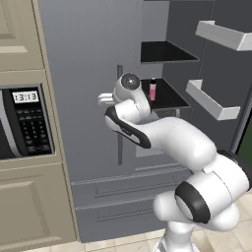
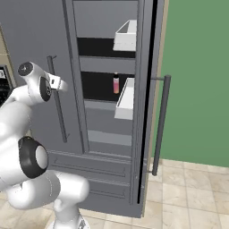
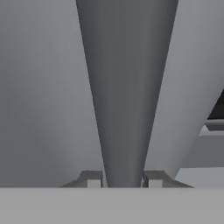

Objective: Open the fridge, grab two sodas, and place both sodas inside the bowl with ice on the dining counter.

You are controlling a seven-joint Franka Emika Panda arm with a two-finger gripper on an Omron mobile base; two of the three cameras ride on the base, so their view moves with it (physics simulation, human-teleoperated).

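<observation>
Beige cabinet (image 1: 29,206) with microwave (image 1: 24,123); tiled floor (image 2: 188,197); seemingly green wall (image 2: 197,80).

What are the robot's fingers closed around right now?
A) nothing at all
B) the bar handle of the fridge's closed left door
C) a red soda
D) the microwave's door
B: in the hand view the two fingers sit tight on either side of the grey bar handle, while a soda stands untouched on a shelf inside the fridge.
</observation>
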